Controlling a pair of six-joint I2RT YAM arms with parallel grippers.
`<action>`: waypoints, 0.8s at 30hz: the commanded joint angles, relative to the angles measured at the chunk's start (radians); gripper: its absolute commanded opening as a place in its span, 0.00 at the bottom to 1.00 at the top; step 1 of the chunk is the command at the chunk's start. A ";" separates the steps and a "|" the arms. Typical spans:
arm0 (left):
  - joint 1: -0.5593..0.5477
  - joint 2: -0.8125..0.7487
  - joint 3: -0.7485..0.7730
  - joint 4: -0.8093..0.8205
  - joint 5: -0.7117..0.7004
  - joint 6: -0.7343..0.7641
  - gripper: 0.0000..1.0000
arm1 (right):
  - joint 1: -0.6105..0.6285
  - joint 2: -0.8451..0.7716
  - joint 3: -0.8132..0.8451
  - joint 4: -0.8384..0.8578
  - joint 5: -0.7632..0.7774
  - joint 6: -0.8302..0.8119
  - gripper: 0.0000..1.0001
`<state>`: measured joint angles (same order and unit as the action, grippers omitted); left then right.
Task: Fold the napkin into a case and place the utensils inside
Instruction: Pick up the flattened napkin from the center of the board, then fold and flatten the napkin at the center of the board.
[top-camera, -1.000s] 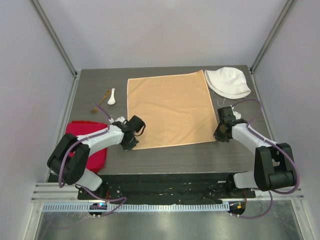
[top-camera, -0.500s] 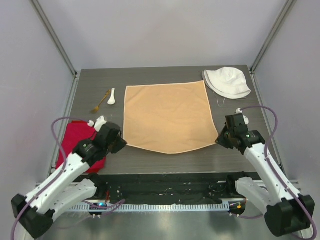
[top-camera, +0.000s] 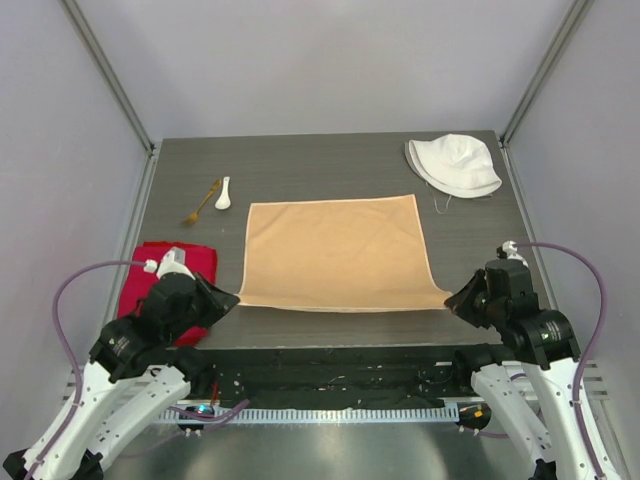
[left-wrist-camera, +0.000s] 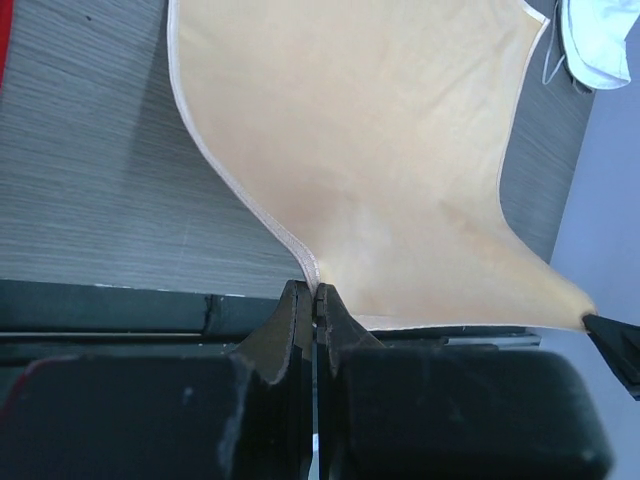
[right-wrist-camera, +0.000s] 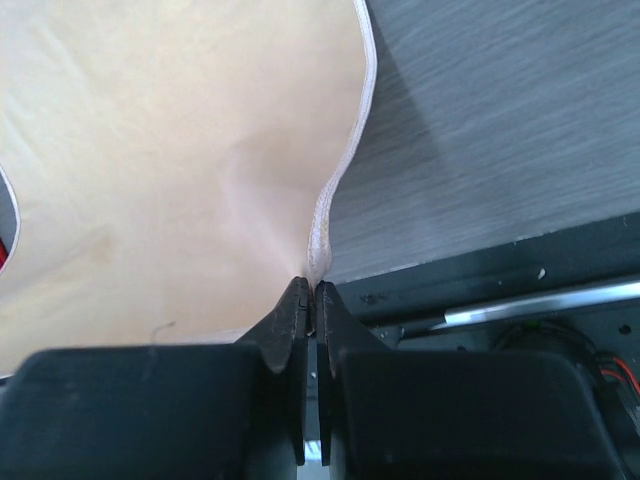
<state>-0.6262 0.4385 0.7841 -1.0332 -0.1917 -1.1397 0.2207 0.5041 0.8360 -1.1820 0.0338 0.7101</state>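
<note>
At the near edge of the bench (top-camera: 300, 170), left fingers (left-wrist-camera: 285, 345) and right fingers (right-wrist-camera: 285, 345) each pinch shut on a hemmed napkin (top-camera: 335, 250) corner; the cloth is limp, light, probably slippery.

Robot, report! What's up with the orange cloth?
Left end effector, right end effector shut on napkin near corners. Not folded yet. Spoon, fork far left. Nothing blocking.

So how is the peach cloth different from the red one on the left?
The peach napkin is spread wide, its near corners pinched in the jaws of the left gripper and right gripper; the red cloth lies folded, unheld. The napkin fills the middle of the table; the red cloth sits at the left edge, partly under the left arm. Both are plain fabric.
</note>
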 joint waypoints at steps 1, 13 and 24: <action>0.000 0.041 0.056 -0.019 0.020 0.044 0.00 | 0.003 0.017 0.051 -0.044 0.004 -0.018 0.01; 0.000 0.040 0.058 -0.016 0.058 0.086 0.00 | 0.003 0.007 0.058 -0.060 -0.001 -0.037 0.01; 0.000 -0.027 0.070 -0.030 0.089 0.086 0.00 | 0.003 -0.035 0.058 -0.058 -0.020 -0.031 0.01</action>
<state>-0.6262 0.3904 0.8280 -1.0775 -0.1192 -1.0725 0.2207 0.4503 0.8696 -1.2728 0.0200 0.6872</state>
